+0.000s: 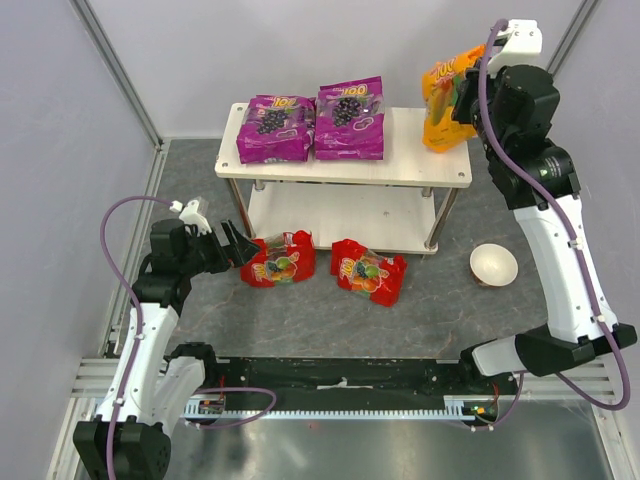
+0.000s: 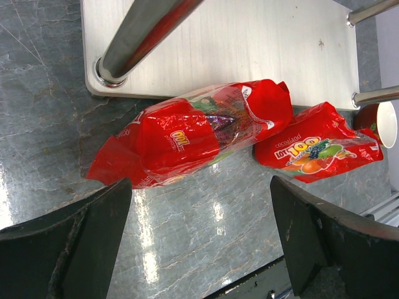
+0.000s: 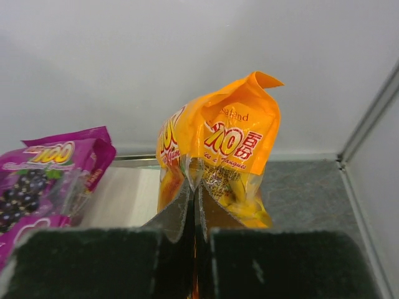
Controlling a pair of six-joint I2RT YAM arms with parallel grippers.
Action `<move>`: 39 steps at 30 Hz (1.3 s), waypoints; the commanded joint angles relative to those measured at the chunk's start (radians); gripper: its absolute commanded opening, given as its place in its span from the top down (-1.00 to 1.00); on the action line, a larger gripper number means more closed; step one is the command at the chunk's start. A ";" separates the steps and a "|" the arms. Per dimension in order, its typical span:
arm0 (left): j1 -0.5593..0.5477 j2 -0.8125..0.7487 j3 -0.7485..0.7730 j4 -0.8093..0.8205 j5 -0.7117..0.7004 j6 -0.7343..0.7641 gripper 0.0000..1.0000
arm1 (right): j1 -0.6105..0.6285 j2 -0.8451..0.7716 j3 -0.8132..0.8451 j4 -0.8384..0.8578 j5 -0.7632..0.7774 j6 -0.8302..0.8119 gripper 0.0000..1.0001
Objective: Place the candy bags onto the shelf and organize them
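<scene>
The left end effector (image 1: 228, 243) hangs low over the worktop (image 1: 300, 320), jaws spread wide and empty, aimed at a red bag (image 1: 279, 259) that lies against the front edge of the lower board of the shelf (image 1: 400, 165). A second red bag (image 1: 370, 271) lies just to its right, also on the worktop. On the top board's left and middle a purple bag (image 1: 275, 129) and a second purple bag (image 1: 350, 119) lie side by side, touching. At the right end the orange bag (image 1: 445, 95) stands upright over the top board, pinched in the closed right end effector (image 1: 468, 100) — whether it touches the board I cannot tell. A bowl (image 1: 493, 265) sits on the worktop right of the shelf.
</scene>
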 commanded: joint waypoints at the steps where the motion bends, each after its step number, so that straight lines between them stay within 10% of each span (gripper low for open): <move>1: -0.002 0.004 -0.001 0.028 0.011 -0.002 -0.97 | -0.045 -0.040 0.032 0.144 -0.250 0.115 1.00; 39: -0.002 0.017 0.001 0.028 0.014 -0.001 -0.97 | -0.286 -0.063 -0.302 0.227 -0.588 0.396 0.99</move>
